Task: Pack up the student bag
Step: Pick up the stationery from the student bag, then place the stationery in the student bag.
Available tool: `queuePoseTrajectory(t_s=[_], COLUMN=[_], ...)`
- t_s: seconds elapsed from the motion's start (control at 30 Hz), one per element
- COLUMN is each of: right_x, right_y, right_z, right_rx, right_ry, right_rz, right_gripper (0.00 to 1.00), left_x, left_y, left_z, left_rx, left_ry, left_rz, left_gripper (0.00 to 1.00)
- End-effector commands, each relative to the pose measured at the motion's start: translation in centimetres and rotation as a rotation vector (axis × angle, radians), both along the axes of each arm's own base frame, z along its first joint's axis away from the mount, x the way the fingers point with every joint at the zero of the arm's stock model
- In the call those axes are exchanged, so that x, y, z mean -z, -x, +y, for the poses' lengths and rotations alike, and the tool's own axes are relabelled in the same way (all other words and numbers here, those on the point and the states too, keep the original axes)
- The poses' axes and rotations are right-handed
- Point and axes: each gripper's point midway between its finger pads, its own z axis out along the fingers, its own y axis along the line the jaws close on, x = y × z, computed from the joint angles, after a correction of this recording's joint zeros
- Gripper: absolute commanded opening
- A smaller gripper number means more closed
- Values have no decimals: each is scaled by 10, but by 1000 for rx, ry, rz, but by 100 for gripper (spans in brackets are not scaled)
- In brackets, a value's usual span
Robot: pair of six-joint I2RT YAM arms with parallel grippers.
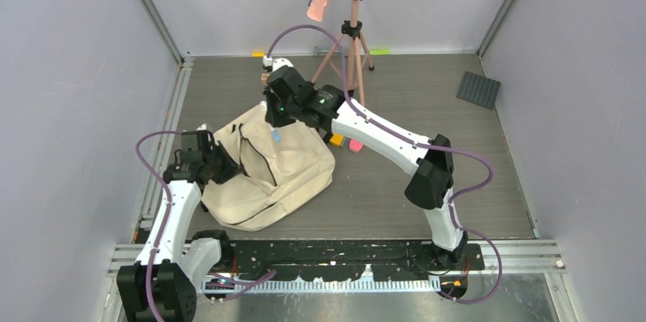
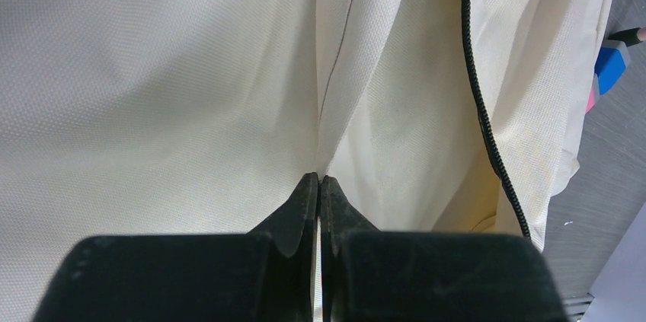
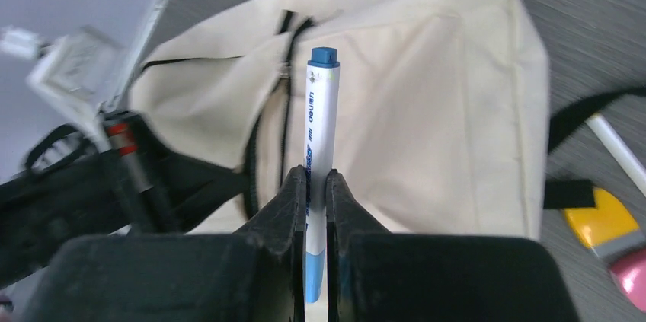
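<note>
Limply, cream student bag (image 1: 289,173) sags; left claw (image 2: 319,179) pinches it, right claw (image 3: 317,177) grips marker (image 3: 321,109).

- Pale lilac-grey walls (image 1: 68,71) close in on three sides.
- Grey wood-grain table (image 1: 426,101), evenly lit.
- Copper-legged tripod (image 1: 351,29) stands at the back.
- Dark studded mat (image 1: 478,90) lies in the far right corner.

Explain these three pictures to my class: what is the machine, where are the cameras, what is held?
Two white robot arms work at a dark grey table. One picture looks down from above; the other two come from wrist cameras. A cream canvas backpack with a black zip lies there, a small yellow block and pink object beside it. The left hand, shut, pinches the backpack's cloth. The right hand grips a white marker pen with a blue cap over the backpack.
</note>
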Motion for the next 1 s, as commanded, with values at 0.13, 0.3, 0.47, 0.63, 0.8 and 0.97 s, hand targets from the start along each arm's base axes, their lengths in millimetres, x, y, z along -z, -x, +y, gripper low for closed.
queuePoseTrajectory(t_s=[0.13,0.3,0.47,0.63,0.8,0.97], right_x=[-29,-1,19,32,45,47], right_y=[69,85,77,70,64,64], right_z=[67,84,79,74,69,69], right_rx=[-286,-369,-338,-318,-315,-322], right_ry=[-40,64,148,202,267,276], right_rz=[-68,-76,-94,-110,-126,-124], right_gripper=[1,0,0,0,7,28], left_x=[-19,-21,-21,-21,-22,-23], left_y=[-14,-14,-13,-13,-14,-13], left_z=[-2,-1,0,0,0,0], left_rx=[-1,-1,-3,-4,-3,-1], left_ry=[14,8,5,5,4,4], left_rz=[-69,-72,-74,-74,-78,-79], left_gripper=[0,0,0,0,0,0])
